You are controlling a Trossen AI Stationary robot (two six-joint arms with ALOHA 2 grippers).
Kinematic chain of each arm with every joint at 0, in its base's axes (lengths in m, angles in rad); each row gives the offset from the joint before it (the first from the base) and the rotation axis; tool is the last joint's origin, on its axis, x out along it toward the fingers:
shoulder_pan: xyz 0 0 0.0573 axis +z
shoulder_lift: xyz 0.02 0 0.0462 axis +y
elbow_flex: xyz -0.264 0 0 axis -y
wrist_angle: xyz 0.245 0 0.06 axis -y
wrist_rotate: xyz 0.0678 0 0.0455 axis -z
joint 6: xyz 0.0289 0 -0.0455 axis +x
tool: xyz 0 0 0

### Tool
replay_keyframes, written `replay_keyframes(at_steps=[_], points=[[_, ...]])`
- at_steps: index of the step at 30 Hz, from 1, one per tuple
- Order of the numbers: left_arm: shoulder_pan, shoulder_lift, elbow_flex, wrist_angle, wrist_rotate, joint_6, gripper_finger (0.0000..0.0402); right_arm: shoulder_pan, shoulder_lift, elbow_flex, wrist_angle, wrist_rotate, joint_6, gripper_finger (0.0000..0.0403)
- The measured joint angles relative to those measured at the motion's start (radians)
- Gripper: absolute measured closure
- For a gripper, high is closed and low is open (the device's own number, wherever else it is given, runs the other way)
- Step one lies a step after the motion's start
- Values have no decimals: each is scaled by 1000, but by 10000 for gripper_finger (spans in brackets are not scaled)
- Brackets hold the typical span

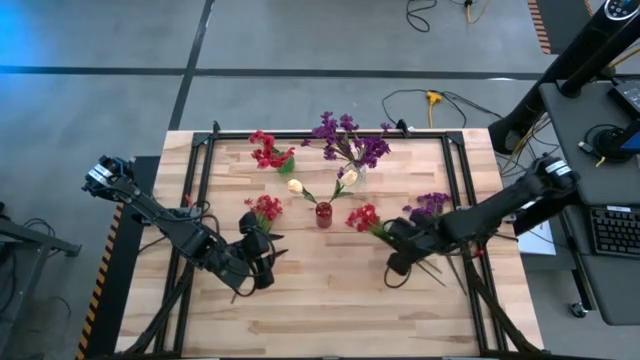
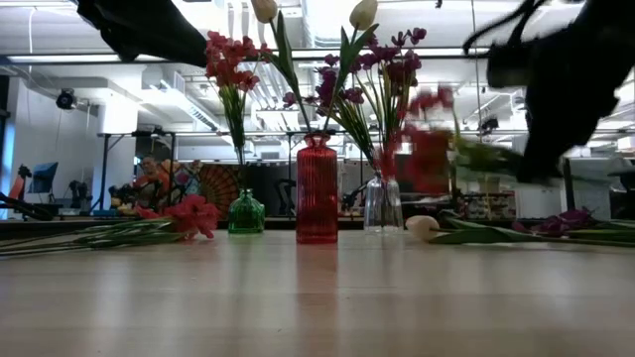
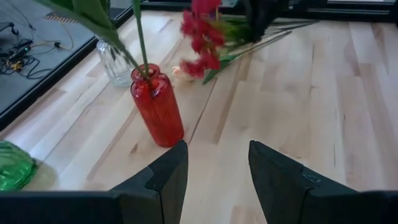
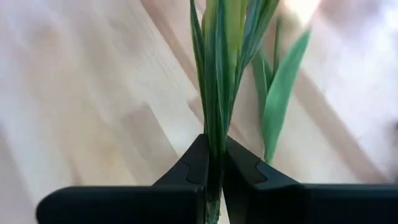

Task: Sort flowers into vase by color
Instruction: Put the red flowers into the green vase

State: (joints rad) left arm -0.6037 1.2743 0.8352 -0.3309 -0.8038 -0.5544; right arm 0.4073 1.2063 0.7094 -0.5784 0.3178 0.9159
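Observation:
Three small vases stand mid-table. The red vase (image 1: 323, 213) holds cream flowers (image 2: 363, 14), the clear vase (image 1: 356, 174) purple ones (image 1: 345, 135), and the green vase (image 2: 245, 212) red ones (image 1: 266, 150). My right gripper (image 4: 214, 152) is shut on a red flower sprig (image 1: 362, 217) to the right of the red vase. My left gripper (image 3: 217, 168) hovers open near the table's front left and points at the red vase (image 3: 155, 106). Another red sprig (image 1: 263, 207), a purple sprig (image 1: 430, 205) and a cream tulip (image 2: 422, 227) lie flat on the table. My right gripper pinches the red sprig's green stem and leaves (image 4: 216, 127) between its two fingers, well below the blossoms. The fingers slant down from the table's right side. The blossom end (image 2: 427, 149) is up off the table; the stem's lower end sticks out past the gripper.
A black frame (image 1: 330, 133) runs round the wooden tabletop. The near half of the table (image 1: 330, 300) holds no objects. Cables and a desk with a keyboard (image 1: 612, 230) lie beyond the right edge.

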Motion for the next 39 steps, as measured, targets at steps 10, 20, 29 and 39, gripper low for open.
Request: replay_keyframes(at_steps=[10, 20, 29, 39], points=[[-12, 0, 0, 121, 1, 112, 249, 118, -198, 0, 57, 247, -58, 385], [-56, 0, 0, 327, 1, 313, 249, 197, -180, -1, 428, 321, -372, 385], [-58, 3, 0, 443, 1, 366, 249, 208, -56, -3, 922, 253, -768, 385], [-56, 96, 0, 711, 63, 538, 212, 208, 133, -3, 1472, 76, -1128, 385]])
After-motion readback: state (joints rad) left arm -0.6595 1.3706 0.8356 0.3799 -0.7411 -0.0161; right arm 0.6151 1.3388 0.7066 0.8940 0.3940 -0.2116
